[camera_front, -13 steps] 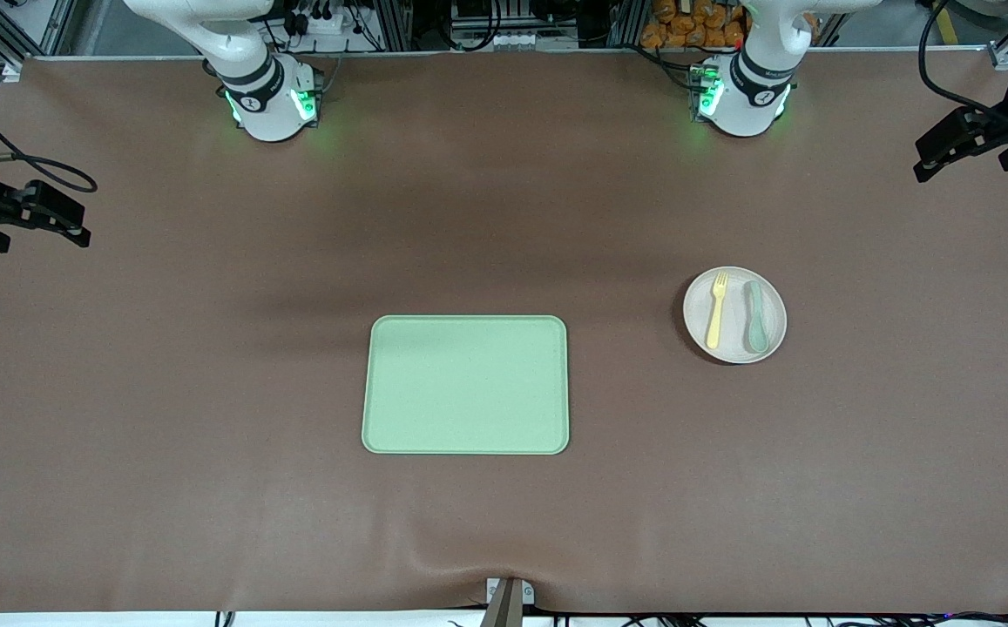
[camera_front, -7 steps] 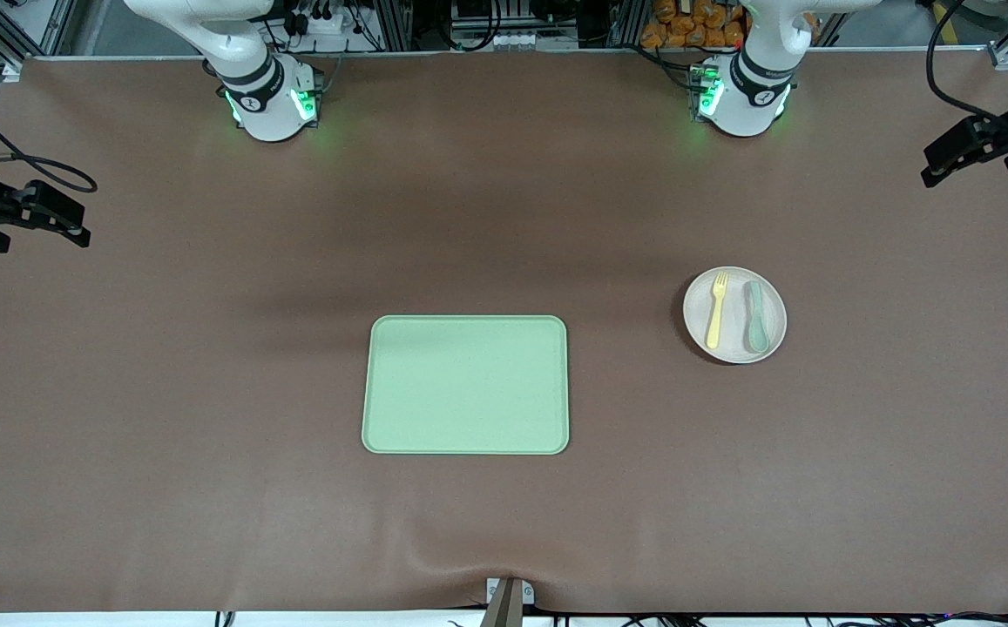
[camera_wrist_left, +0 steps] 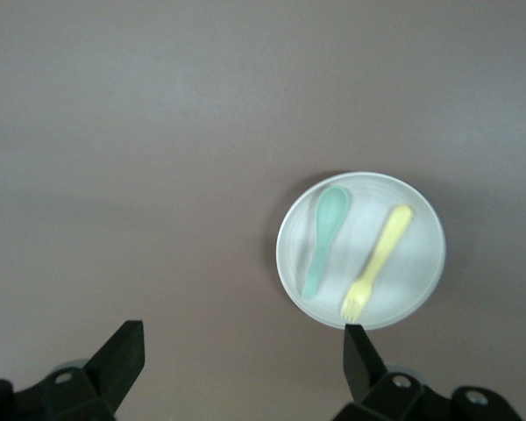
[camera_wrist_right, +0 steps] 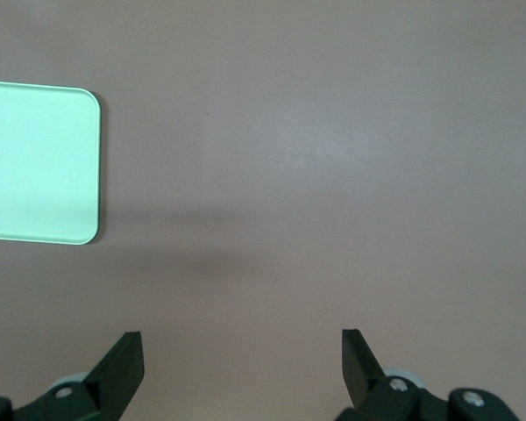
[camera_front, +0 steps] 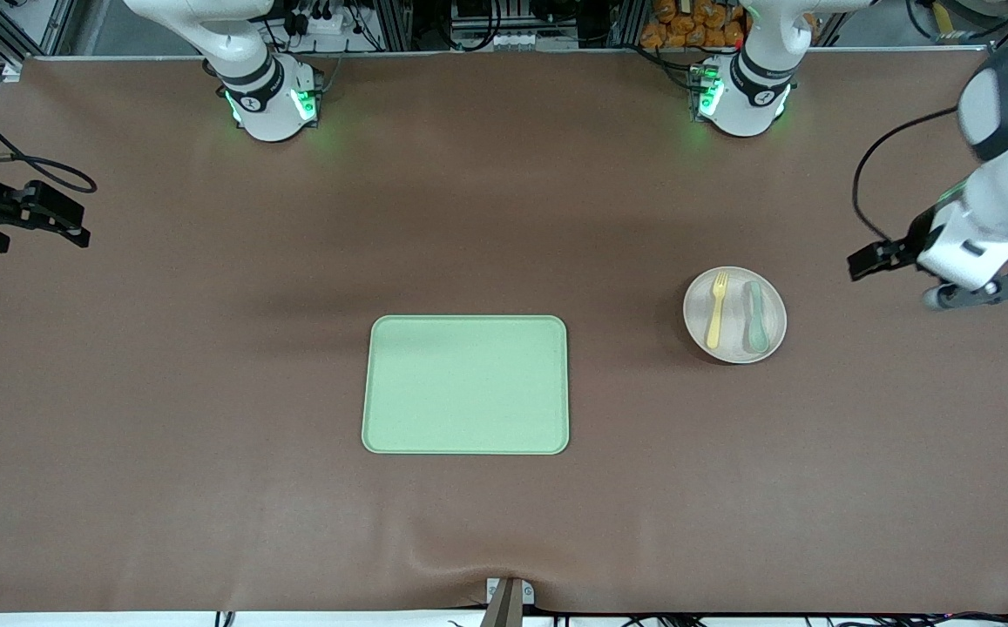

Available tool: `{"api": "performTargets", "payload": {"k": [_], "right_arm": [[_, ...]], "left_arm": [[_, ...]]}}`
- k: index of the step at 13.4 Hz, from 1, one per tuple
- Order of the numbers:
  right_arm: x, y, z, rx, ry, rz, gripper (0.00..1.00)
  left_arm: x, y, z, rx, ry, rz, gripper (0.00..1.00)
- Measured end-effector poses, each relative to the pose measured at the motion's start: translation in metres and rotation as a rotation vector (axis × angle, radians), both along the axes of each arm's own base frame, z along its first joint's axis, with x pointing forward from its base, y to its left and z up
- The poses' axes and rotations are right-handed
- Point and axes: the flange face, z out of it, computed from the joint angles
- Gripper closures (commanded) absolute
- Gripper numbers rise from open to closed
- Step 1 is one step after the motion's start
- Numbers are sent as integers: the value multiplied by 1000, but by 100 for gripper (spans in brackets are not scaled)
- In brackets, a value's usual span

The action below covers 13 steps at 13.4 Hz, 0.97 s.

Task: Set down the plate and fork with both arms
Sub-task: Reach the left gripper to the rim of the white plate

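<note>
Left gripper [camera_wrist_left: 243, 351]: fingers spread wide, holding nothing, raised over bare brown table covering [camera_front: 207, 392] at the left arm's end. Just beside it, toward the table's middle, lies the round pale beige plastic plate [camera_front: 734, 314], bearing the small pale yellow plastic fork [camera_front: 715, 310] and a pale teal-green plastic spoon [camera_front: 756, 315] side by side, apparently not touching. Right gripper [camera_wrist_right: 242, 351]: equally wide open and empty, waiting over the covering at the right arm's end, well apart from the rectangular light green tray [camera_front: 466, 384] at mid-table.
</note>
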Motion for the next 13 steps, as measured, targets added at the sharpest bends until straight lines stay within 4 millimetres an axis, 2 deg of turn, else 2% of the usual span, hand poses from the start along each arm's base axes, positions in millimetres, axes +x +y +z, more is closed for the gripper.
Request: {"api": "performTargets", "payload": {"k": [3,4,8,11,13], "right_arm": [[0,0,0,0,0,0,0],[0,0,0,0,0,-1,0],[0,0,0,0,0,-1,0],[0,-1,0,0,0,-1,0],[0,-1,0,0,0,-2,0]], "left_arm": [[-12,5,-75,-57,11,55,0],[-13,6,-93,-65,26,65,8],[-12,7,-142,-73,64,80,32],[-16,12,-177,-70,47,82,38],[-18,16,-193,-70,48,84,43]]}}
